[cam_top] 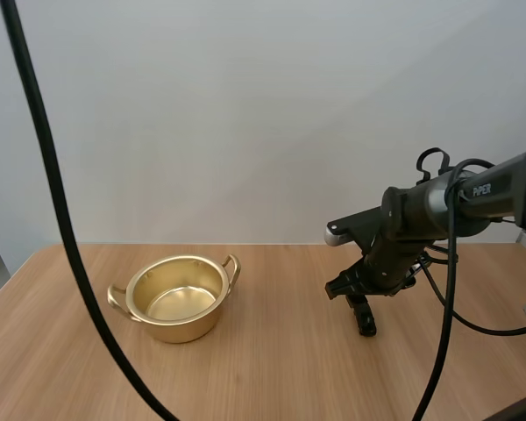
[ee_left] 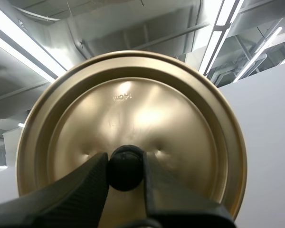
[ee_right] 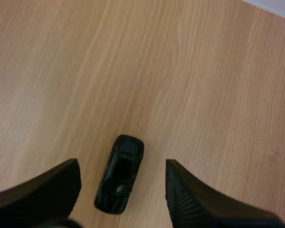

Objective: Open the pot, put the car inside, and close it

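Right jaws released, spread wide, low over black car [ee_right: 119, 173] on surface [cam_top: 272, 368]; car lies between them, untouched. Pot [cam_top: 177, 298] well apart toward left side, upright, uncovered. Left jaws clenched on knob [ee_left: 126, 167] of lid [ee_left: 133, 104].

A light-brown wooden surface [cam_top: 272, 377] with fine straight grain lies evenly lit. Behind it a plain pale grey-white wall [cam_top: 245, 114] rises from its far edge.

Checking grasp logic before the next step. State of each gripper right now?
Left gripper: shut on the lid.
Right gripper: open, over the car.
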`<state>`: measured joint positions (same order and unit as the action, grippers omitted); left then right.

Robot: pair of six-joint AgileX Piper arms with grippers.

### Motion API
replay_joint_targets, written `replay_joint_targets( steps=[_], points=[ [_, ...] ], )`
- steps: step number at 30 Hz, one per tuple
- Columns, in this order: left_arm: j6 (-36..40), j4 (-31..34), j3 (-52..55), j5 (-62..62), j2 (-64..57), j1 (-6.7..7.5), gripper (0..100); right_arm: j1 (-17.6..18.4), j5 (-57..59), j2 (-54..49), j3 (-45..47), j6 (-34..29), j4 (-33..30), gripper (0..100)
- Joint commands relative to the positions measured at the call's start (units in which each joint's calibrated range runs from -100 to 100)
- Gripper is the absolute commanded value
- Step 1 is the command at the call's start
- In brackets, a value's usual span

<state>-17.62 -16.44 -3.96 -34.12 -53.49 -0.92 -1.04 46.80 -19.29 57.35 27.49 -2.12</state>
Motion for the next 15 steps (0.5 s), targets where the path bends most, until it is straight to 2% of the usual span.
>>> replay_joint_targets(
  steps=[1,9,12,15],
  points=[
    [0.02,-0.01,0.01,-0.22,0.17,-0.01,0,-0.03,-0.09,2.18,0.01,-0.33,-0.06,89],
    [0.02,-0.01,0.01,-0.23,0.88,-0.01,0,-0.03,-1.76,8.49,-1.48,-0.33,0.04,89],
    [0.02,-0.01,0.01,-0.23,0.88,-0.01,0,-0.03,-1.92,10.14,-2.43,-0.33,0.57,85],
    [0.02,0.11,0.01,-0.23,0.81,-0.01,0,-0.03,-3.16,11.31,-2.43,-0.33,0.2,76]
  ],
)
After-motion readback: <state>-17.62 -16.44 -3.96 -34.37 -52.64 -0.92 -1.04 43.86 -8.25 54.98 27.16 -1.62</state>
